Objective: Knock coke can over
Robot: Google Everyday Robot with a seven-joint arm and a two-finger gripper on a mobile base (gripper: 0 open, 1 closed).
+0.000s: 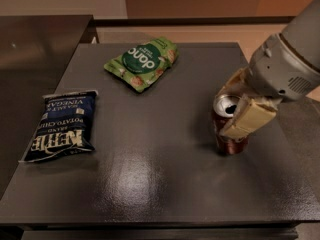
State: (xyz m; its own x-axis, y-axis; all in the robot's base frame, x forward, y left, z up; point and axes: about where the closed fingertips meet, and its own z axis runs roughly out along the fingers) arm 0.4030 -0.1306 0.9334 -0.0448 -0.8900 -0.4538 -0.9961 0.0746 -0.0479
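The coke can [228, 134] is a dark red can with a silver open top. It is held about upright just above the right part of the dark table [150, 184]. My gripper [239, 104] comes in from the right and sits at the can's top. One cream finger [248, 120] lies across the can's near right side, and the other finger [231, 85] is behind the rim. The fingers close on the can's upper part, and the arm's grey body [285, 64] rises to the upper right.
A blue Kettle chip bag [62, 126] lies flat at the table's left. A green snack bag [142, 63] lies at the back middle. A second dark counter [35, 44] adjoins on the left. The table's right edge is just past the can.
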